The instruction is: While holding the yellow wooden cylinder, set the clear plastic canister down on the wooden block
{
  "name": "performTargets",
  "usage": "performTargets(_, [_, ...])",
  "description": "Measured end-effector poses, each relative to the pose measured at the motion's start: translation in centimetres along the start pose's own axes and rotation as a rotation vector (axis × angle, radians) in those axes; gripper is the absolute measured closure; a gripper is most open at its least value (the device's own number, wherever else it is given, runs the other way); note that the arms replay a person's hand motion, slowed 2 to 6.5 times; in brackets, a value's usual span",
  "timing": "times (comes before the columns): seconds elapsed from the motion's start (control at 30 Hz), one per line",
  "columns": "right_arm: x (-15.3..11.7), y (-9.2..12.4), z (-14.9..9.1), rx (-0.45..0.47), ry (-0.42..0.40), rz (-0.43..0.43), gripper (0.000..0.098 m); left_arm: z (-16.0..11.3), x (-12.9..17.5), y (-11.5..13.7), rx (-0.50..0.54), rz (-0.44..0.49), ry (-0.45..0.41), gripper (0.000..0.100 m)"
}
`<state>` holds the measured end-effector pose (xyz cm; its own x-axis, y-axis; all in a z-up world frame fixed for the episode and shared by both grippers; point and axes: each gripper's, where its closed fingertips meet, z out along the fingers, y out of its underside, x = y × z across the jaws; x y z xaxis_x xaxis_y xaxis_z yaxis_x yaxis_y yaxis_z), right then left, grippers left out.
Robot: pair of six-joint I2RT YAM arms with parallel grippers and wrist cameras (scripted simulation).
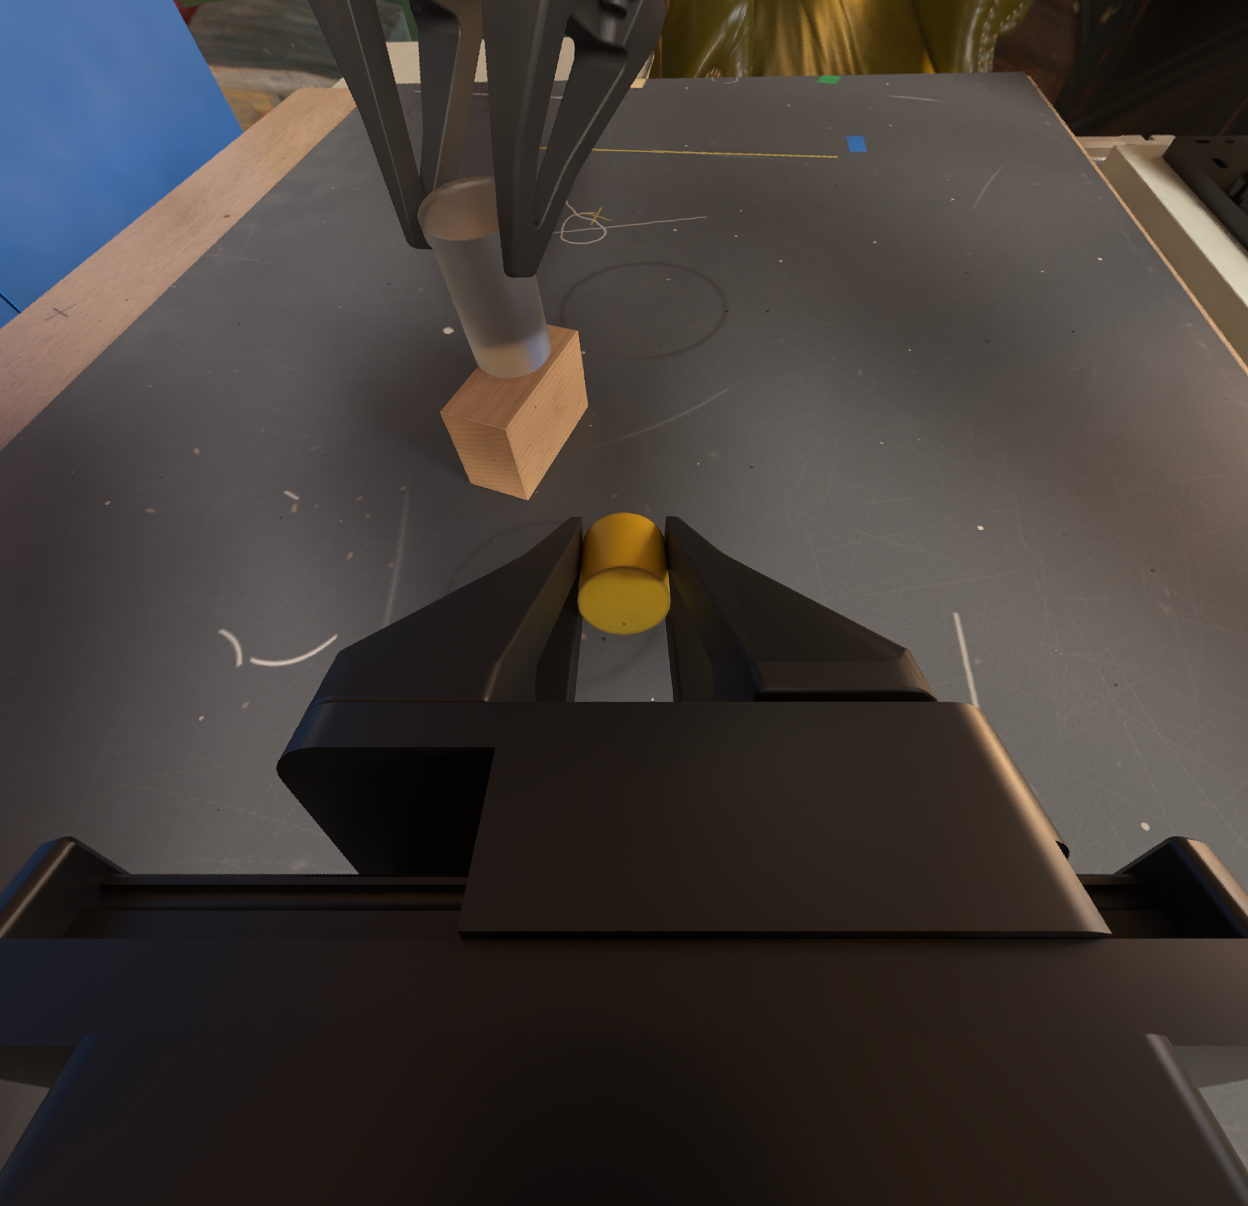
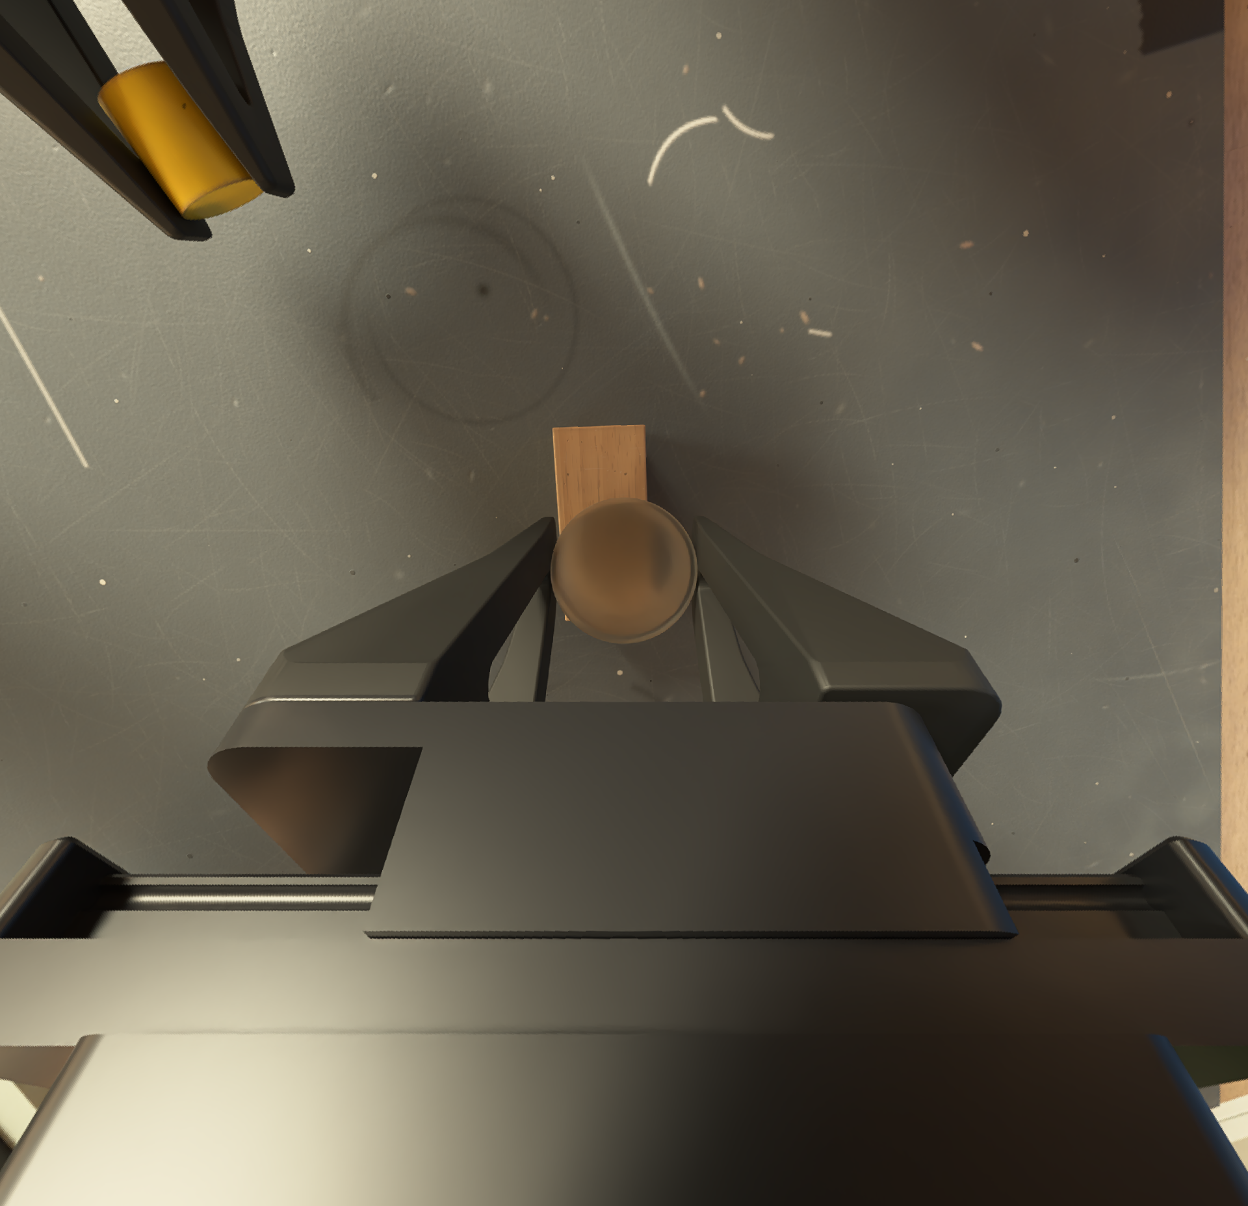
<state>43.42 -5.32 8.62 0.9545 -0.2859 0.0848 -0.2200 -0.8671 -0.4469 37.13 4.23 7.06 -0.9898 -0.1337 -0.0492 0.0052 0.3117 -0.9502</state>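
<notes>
**Now: canister above the block, cylinder clamped**

Clamped between the matte black fingers of the left gripper: the yellow wooden cylinder, short and smooth, lying on its side with one flat round end turned to the camera. Held clear above the table, both fingers pressed flat on its curved wall.

Seen again from the right wrist view, upper left corner: same yellow wooden cylinder between the two dark tapered fingers of the left gripper.

Gripped near its top by the right gripper: the clear plastic canister, a tall smooth tube, cloudy and half transparent, nearly upright with a slight tilt. Lower end at the top face of the wooden block; touching or just above, cannot tell.

Pale wood, fine grain, sharp square edges on the block, standing on the table near its middle, just ahead of the left gripper.

From above, in the right wrist view: round brownish top of the clear plastic canister squeezed between the fingers of the right gripper, covering part of the wooden block.

Dark grey table surface, matte, scratched, with chalk-like marks and small pale specks; light wooden border along one side.
</notes>
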Motion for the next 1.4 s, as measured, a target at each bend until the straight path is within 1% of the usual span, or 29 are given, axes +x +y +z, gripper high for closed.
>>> performTargets(0.27, [0.03,-0.34,0.01,0.013,-0.007,-0.013,0.0647,0.00,0.00,0.00,0.000,0.000,0.000,0.080])
performTargets(0.47, [0.02,-0.63,-0.03,0.040,-0.019,-0.011,0.0647,0.00,0.01,0.01,0.000,0.000,0.000,0.080])
performTargets(0.83, [-0.30,-0.54,0.25,0.058,-0.033,-0.010,0.0647,0.00,0.04,0.06,-0.003,-0.003,0.002,0.080])
performTargets(1.4, [-0.38,-0.57,0.29,0.076,-0.020,-0.017,0.0647,0.00,0.08,0.11,-0.005,-0.001,0.004,0.080])
